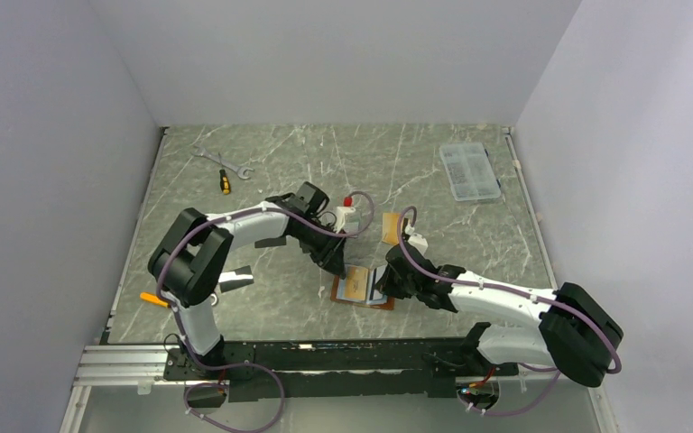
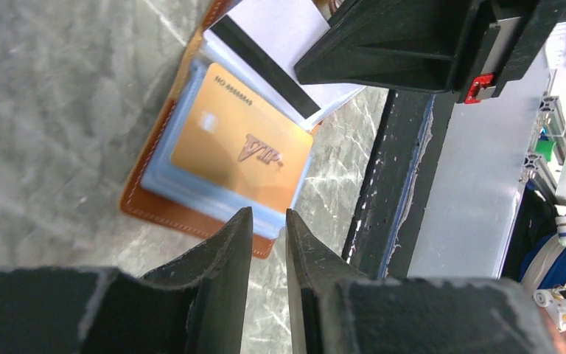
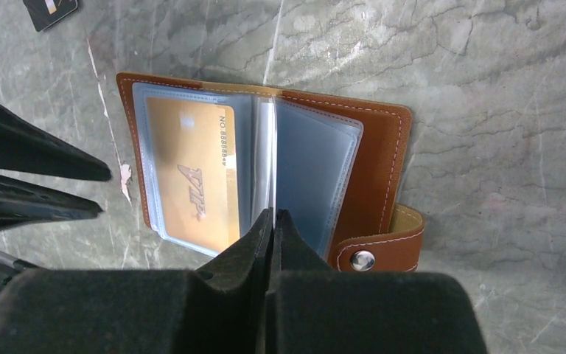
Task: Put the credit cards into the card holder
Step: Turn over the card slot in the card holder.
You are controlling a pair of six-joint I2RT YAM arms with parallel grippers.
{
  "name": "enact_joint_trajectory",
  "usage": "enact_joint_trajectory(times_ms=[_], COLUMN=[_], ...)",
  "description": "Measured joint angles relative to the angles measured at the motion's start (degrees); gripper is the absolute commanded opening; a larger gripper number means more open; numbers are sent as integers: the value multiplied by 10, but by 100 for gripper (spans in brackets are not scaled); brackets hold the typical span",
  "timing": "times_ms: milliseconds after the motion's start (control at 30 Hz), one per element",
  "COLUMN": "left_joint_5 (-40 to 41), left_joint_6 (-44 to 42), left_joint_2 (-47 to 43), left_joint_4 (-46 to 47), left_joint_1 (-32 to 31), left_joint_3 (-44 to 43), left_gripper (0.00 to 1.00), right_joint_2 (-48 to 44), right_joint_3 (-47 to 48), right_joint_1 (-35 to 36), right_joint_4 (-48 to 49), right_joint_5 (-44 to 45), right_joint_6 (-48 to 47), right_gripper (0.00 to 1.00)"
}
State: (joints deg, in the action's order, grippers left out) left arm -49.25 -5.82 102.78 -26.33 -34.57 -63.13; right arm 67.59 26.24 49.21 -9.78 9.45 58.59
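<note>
The tan leather card holder (image 3: 379, 162) lies open on the table (image 1: 356, 289), snap tab at its right. An orange-gold card (image 3: 191, 177) sits inside its left clear sleeve (image 2: 239, 147). My right gripper (image 3: 273, 214) is shut on an upright sleeve page at the spine. In the left wrist view that page shows a white card with a black stripe (image 2: 265, 44). My left gripper (image 2: 269, 214) hovers at the holder's edge beside the orange-gold card, its jaws slightly open with nothing between them. From above, the left gripper (image 1: 336, 262) and right gripper (image 1: 386, 281) flank the holder.
A silver-grey card (image 1: 235, 278) lies by the left arm, and a tan card (image 1: 388, 225) lies behind the holder. A black card (image 3: 51, 11) is nearby. A wrench and screwdriver (image 1: 224, 170) lie far left, a clear compartment box (image 1: 469, 171) far right.
</note>
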Motion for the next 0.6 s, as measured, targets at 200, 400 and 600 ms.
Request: enact_joint_trajectory(times_ms=[200,400,600], left_joint_5=[13,38,49], left_joint_6=[-19,-26,-24], left_joint_2=[30,33,34], left_joint_4=[2,12,29], left_joint_1=[-18,-14,-18], left_joint_3=[-3,20,25], left_gripper=[26,25,25], right_joint_2=[-7,-11,-12], right_joint_3=[-5,-8,-8], right_joint_1=[0,0,0], right_joint_4=[0,0,0], right_joint_5=[0,0,-1], right_joint_6=[4,6,6], right_gripper=[0,0,0])
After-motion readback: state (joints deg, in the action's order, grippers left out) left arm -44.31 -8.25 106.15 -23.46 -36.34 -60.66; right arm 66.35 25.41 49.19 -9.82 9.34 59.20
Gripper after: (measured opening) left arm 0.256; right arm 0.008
